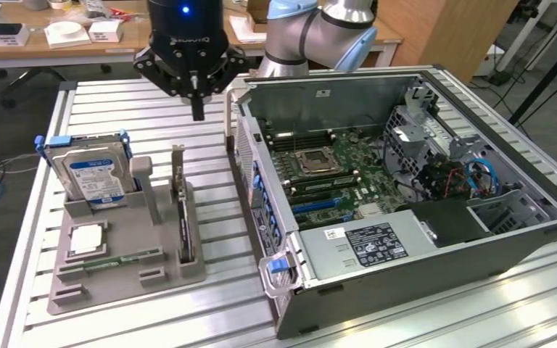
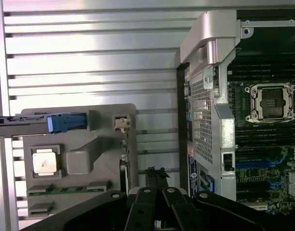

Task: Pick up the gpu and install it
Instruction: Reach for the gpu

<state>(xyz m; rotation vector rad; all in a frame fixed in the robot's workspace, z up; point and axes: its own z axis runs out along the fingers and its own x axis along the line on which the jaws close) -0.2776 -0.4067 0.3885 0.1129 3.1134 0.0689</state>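
Note:
The gpu (image 1: 183, 221) stands on edge in a slot of the grey holder (image 1: 153, 275) on the slatted table, a thin dark card with its metal bracket at the far end. In the wrist view the gpu (image 2: 123, 159) is a narrow edge-on strip along the holder (image 2: 77, 161). My gripper (image 1: 198, 114) hangs above the table beyond the far end of the gpu, close to the rear corner of the open computer case (image 1: 289, 304). Its fingers are shut with nothing between them. The gripper (image 2: 157, 174) sits above the strip of table between holder and case.
A silver hard drive (image 1: 90, 177) with a blue label stands in the holder beside the gpu, with a processor (image 1: 85, 238) and a green memory stick (image 1: 124, 259) in front. The case lies open, showing the motherboard (image 1: 322, 174). A desk stands behind the table.

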